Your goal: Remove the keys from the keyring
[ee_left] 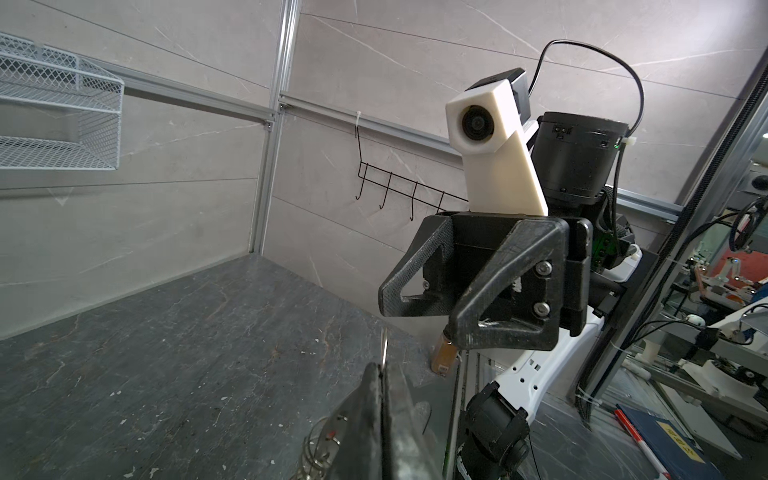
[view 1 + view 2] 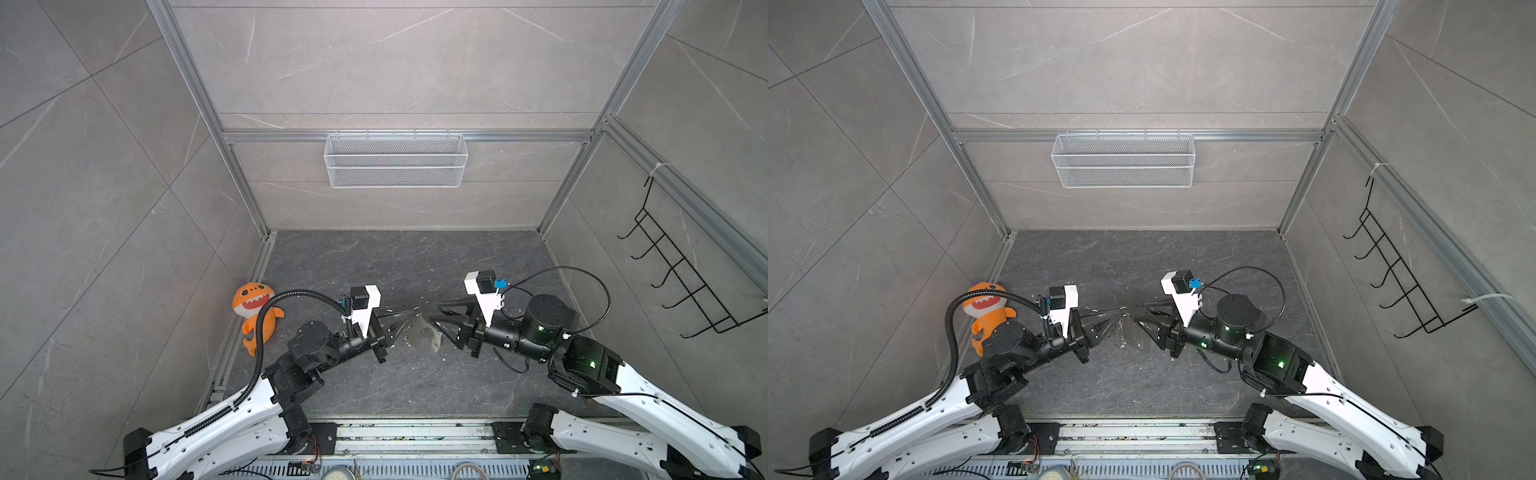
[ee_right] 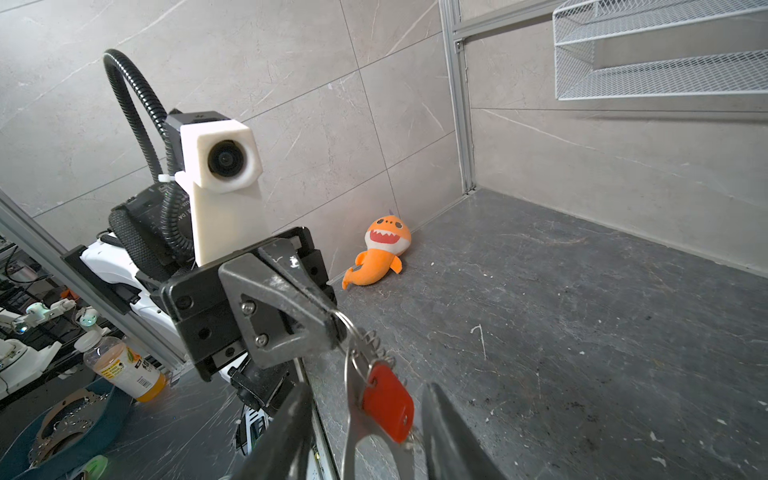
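Note:
My left gripper (image 2: 415, 312) (image 1: 382, 368) is shut on the thin silver ring of the keyring (image 3: 347, 332), holding it above the dark floor. From the ring hang a key with a red-orange tag (image 3: 388, 401) and the flat grey fob (image 2: 424, 337) (image 2: 1136, 337). A beaded chain (image 3: 376, 340) loops beside the tag. My right gripper (image 2: 435, 315) (image 3: 368, 399) faces the left one with its jaws open. In the right wrist view, one finger stands on each side of the red-tagged key and fob, with a gap on each side. More ring coils (image 1: 320, 444) show beside the left jaws.
An orange plush toy (image 2: 255, 311) (image 3: 380, 253) lies by the left wall. A white wire basket (image 2: 395, 160) hangs on the back wall and a black hook rack (image 2: 681, 274) on the right wall. A juice bottle (image 3: 124, 370) stands beyond the front edge.

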Tool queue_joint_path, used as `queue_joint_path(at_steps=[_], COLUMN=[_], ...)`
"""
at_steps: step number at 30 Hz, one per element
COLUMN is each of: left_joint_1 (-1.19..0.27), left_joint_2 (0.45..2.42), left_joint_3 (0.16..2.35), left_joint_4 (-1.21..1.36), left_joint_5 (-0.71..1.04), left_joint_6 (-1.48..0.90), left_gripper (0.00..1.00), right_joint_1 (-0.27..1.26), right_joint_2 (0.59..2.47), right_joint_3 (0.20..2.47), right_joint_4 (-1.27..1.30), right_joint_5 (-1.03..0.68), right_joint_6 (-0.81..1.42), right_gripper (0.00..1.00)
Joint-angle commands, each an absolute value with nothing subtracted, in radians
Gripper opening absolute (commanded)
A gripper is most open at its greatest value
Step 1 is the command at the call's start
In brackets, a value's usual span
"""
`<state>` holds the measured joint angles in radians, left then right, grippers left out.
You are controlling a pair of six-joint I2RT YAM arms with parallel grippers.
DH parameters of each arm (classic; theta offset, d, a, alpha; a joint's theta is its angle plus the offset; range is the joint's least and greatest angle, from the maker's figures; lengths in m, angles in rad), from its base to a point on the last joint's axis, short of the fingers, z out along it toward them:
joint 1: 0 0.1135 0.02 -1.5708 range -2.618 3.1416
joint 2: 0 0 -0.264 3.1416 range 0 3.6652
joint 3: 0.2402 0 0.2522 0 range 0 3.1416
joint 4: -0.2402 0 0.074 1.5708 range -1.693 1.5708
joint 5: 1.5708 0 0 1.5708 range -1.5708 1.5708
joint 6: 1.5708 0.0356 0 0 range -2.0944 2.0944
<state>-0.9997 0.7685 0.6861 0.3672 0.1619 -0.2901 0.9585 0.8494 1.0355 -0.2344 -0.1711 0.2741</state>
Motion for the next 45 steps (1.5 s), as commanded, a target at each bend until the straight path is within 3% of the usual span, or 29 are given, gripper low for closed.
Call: queue_joint_path(at_steps=[1, 12, 33, 40, 45], left_joint_1=[-1.002, -1.001, -1.002, -1.002, -1.002], left_joint_2=[0.765, 0.768, 0.720, 0.720, 0.725], left_joint_3=[0.732, 0.731, 0.691, 0.688, 0.688], left_joint_4=[0.429, 0.414, 0.417, 0.417, 0.419], left_joint_5=[0.119, 0.090, 0.194, 0.216, 0.227], left_joint_6=[-0.255, -0.250, -0.270, -0.278, -0.282], left_gripper=[0.00, 0.00, 0.00, 0.00, 0.00], right_joint_1=[0.963, 0.963, 0.871, 0.842, 0.841], right_joint_2=[0.858, 0.883, 0.959, 0.960, 0.971], right_joint_3=[1.034, 1.063, 1.121, 1.099, 1.106], right_joint_4=[-0.219, -0.254, -0.218, -0.155, -0.156], right_joint_5=[-0.156, -0.129, -0.405, -0.587, -0.623], right_joint_6=[0.284, 0.260, 0.218, 0.244, 0.244], right_gripper=[0.46, 0.46, 0.44, 0.36, 0.29])
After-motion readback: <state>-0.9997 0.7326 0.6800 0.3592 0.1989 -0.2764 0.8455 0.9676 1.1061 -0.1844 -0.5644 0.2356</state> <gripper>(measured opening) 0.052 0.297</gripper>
